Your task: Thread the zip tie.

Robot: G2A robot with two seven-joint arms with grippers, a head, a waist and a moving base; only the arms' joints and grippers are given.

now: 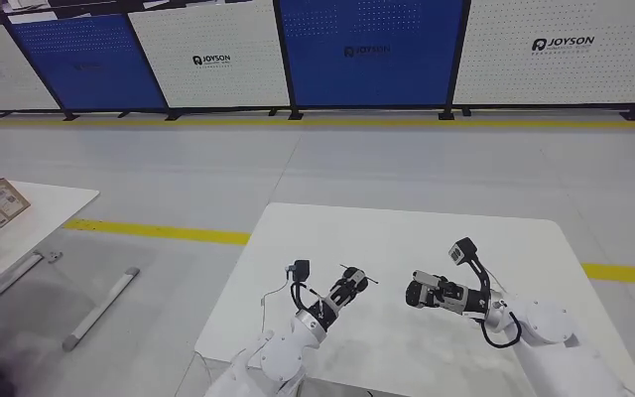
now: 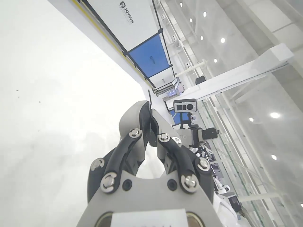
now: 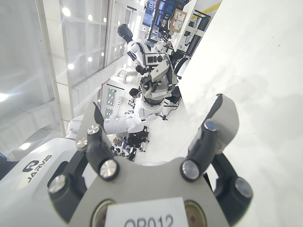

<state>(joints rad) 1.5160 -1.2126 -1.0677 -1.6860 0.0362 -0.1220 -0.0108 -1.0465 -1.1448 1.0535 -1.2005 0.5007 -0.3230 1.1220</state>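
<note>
"Zip tie (image 2: 149, 100), where is it?"

"In the left pincer (image 2: 149, 114). The two pads are pressed together on the thin dark strip. An end stands out on each side of the fingertips, up off the white surface (image 1: 417, 238)."

"Why grip it near the middle?"

"My guess is that a short free length bends less, so the tip can be aimed. Which end is the tail and which the head I cannot tell, because the strip is too thin to read."

"And the other arm?"

"The right pincer (image 3: 157, 103) is spread wide with nothing between its fingers. From above, the two pincers face each other over the near part of the surface, with a gap between them. The right wrist view looks straight at the left pincer, so they seem lined up on purpose."

"For a handover?"

"Or to catch a free end. Threading needs the tail fed through the head, and one pincer cannot do both. The open one looks placed to take the other part of the strip. I judge the task barely begun, since no loop is visible."

"What could spoil it?"

"The strip slipping or twisting in the pads as the second pincer closes."
</note>
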